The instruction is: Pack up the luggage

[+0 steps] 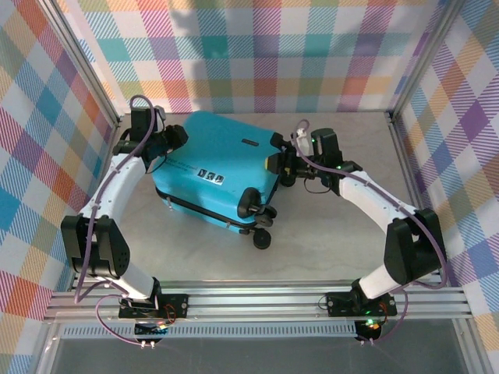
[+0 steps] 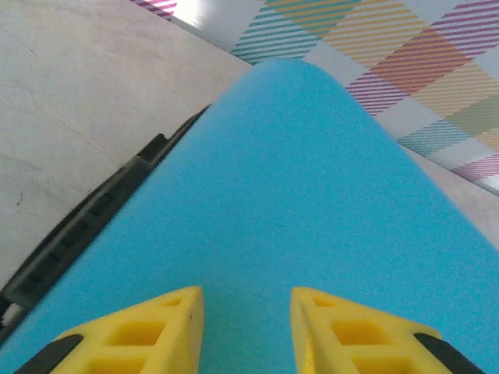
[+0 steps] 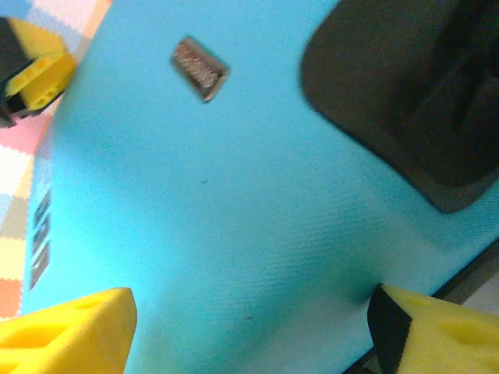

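A closed turquoise suitcase, the luggage (image 1: 214, 160), lies flat in the middle of a pale table (image 1: 335, 249). Its long axis runs roughly left to right, with the black wheels (image 1: 261, 238) at the right end. One arm sits at each end, about equally near. The left jaws hover over the shell's left end, yellow fingers (image 2: 156, 331) a little apart and holding nothing. The right jaws are over the wheel end, fingers (image 3: 70, 327) spread wide, also empty. The case lies between the arms, so either could likely work on its own end.
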{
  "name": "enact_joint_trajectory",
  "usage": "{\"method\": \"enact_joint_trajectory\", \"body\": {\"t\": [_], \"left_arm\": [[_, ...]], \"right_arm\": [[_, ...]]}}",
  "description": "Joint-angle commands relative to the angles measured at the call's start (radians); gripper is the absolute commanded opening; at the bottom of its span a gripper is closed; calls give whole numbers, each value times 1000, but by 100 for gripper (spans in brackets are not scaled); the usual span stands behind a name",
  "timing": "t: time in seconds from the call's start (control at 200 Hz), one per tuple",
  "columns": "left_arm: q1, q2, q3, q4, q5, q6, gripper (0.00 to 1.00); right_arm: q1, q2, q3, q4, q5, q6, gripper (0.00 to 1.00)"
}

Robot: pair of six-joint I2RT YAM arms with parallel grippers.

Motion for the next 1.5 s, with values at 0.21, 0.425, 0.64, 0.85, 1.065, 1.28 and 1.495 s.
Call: {"method": "enact_joint_trajectory", "body": {"t": [0.21,0.425,0.64,0.85,1.065,1.28,1.495], "left_arm": [[-10,-118,-46,-119,-154,35,37],[85,-153,-61,-191,-302,16,42],[129,-155,-119,-193,-325,-17,44],[118,-244,-137,-201,-248,-8,42],[24,-385,-108,-277,-201,76,49],[-157,-418,-68,-328,-192,170,54],[-385,-332,15,-319,-164,272,55]], "right_arm": [[40,30,143,-19,-49,-38,78],[21,-18,51,-18,6,-6,81],[2,28,39,-11,-16,1,82],[1,154,138,48,-147,-5,82],[3,322,330,88,-289,34,82],[2,525,629,-12,-445,31,82],[-11,734,967,-86,-578,81,81]]}}
